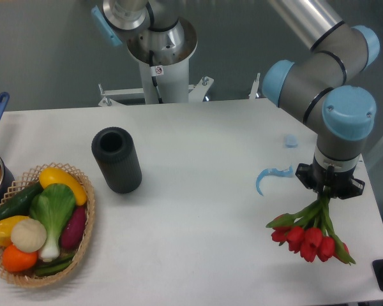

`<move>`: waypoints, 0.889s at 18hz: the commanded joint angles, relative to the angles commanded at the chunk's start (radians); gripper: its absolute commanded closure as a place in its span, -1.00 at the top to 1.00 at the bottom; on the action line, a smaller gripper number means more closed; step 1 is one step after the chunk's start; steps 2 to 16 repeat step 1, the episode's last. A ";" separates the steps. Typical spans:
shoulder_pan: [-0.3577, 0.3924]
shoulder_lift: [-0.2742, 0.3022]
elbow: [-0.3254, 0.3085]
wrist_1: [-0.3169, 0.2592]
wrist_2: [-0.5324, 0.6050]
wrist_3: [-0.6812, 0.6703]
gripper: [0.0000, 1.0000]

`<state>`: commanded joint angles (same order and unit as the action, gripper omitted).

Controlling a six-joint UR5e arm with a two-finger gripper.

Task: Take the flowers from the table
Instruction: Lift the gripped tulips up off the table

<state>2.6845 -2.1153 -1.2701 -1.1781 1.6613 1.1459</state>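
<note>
Hanging head-down from the claw point(329, 190), the flowers point(311, 234) have their green stems pinched between its fingers, red buds fanned out below over the right end of the table point(198, 191). A curled blue ribbon point(268, 176) lies just left of the claw, and a small blue scrap point(291, 141) sits farther back. A black cylinder point(117, 159) stands mid-table; a basket point(41, 226) of vegetables sits at the left edge.

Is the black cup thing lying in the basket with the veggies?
No, the black cup stands on the white table, apart from the basket of vegetables to its left.
</note>
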 joint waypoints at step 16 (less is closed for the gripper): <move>0.000 0.000 -0.002 0.002 0.002 0.000 -0.93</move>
